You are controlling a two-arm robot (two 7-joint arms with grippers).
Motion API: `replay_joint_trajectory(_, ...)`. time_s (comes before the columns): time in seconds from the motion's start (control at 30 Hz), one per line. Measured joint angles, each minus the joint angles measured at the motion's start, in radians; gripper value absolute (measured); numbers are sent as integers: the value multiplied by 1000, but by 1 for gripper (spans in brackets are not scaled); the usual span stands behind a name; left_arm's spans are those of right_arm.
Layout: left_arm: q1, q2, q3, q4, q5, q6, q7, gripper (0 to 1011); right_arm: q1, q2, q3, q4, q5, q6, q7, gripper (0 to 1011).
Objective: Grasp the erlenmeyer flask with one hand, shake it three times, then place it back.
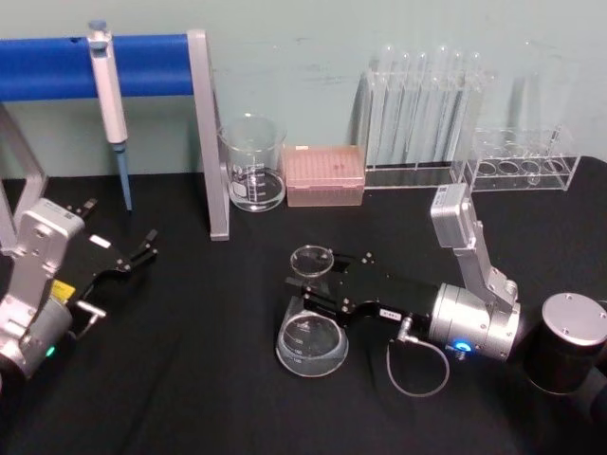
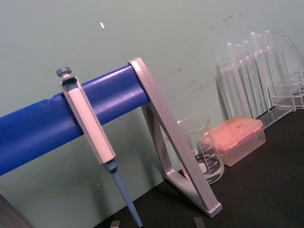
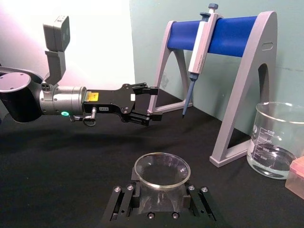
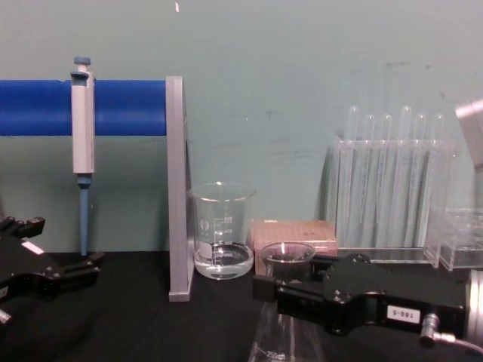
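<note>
— Head view?
— The right end effector (image 1: 311,289) pinches the erlenmeyer flask (image 1: 311,346) at its neck, mid-counter (image 1: 190,379); the left end effector (image 1: 147,245) sits far left.
— Left wrist?
— A pipette (image 2: 88,126), a beaker (image 2: 206,154).
— Right wrist?
— The left end effector's fingers (image 3: 140,88) are spread, holding nothing.
— Chest?
— The flask is upright, right of the beaker.

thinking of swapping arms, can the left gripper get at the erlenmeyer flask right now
Probably not usefully. The left gripper sits open far to the left with bare black cloth between it and the erlenmeyer flask, so the path looks free, but the right gripper is already around the flask's neck.
</note>
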Motion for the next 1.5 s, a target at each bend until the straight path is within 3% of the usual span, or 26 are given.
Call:
replay_joint_trajectory(0.9, 0, 0, 0, 0, 0, 0, 0, 1001, -1, 1, 0, -1, -2, 1, 0, 463)
replay_joint_trajectory(1.2, 0, 0, 0, 0, 0, 0, 0, 1001, -2, 1, 0, 0, -4, 3, 0, 763)
replay_joint_trajectory(1.5, 0, 0, 0, 0, 0, 0, 0, 1001, -1, 1, 0, 0, -3, 3, 0, 997)
